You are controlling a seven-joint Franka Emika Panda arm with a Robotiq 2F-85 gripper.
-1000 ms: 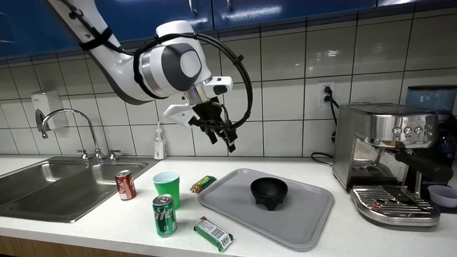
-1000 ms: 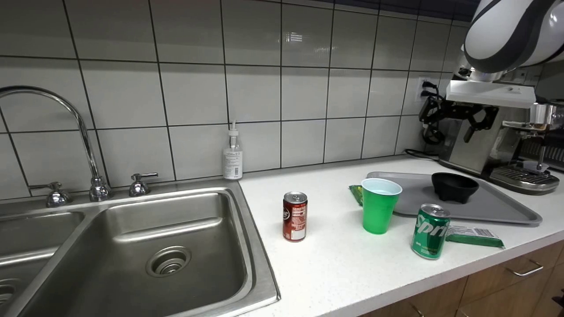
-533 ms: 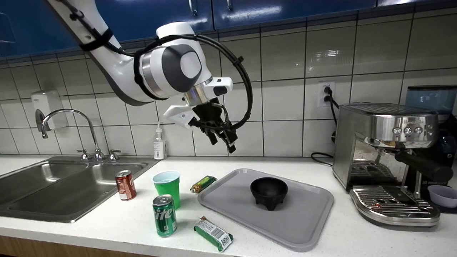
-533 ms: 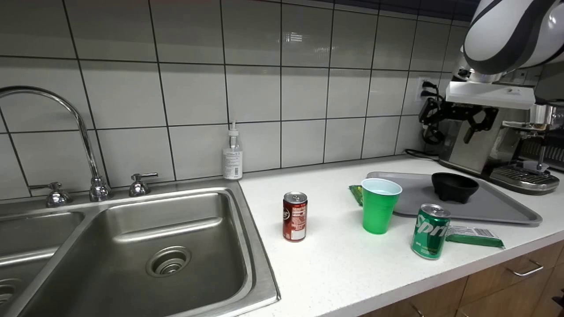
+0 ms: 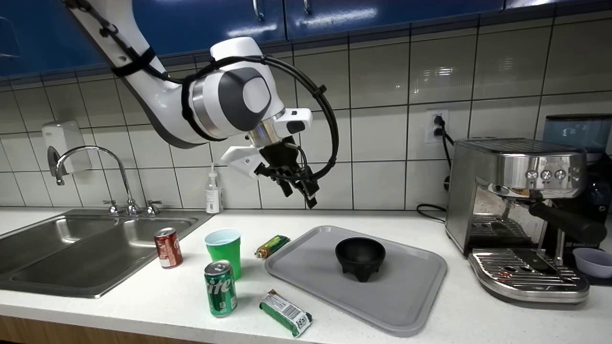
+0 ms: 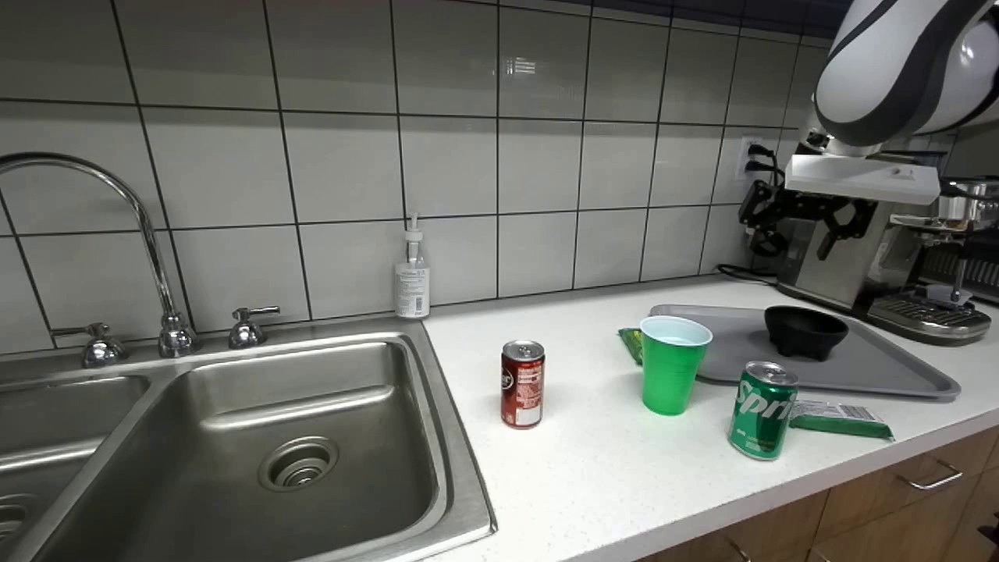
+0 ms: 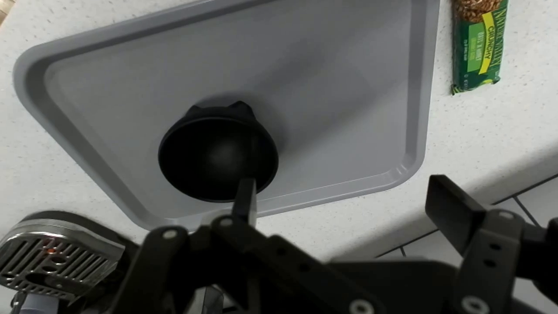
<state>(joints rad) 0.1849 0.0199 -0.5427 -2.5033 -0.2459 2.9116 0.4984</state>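
Hanging over the speckled white table (image 5: 167, 292), the jointed black fingers (image 7: 453, 213) stand spread wide apart; well below them I see a round black footed bowl (image 5: 360, 258) on a rectangular grey tray (image 5: 306, 263), a green-wrapped granola bar (image 7: 478, 52) just beside that tray.

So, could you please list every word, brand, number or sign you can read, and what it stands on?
"Spri": green can, in an exterior view
"ite": the same can, in an exterior view
"NATURE VALLEY": snack bar, in the wrist view
"CRUNCHY": the same bar
Too small or blurred: the bar's finer print, and the lettering on the red can, pump bottle, second bar, coffee machine and black appliance.
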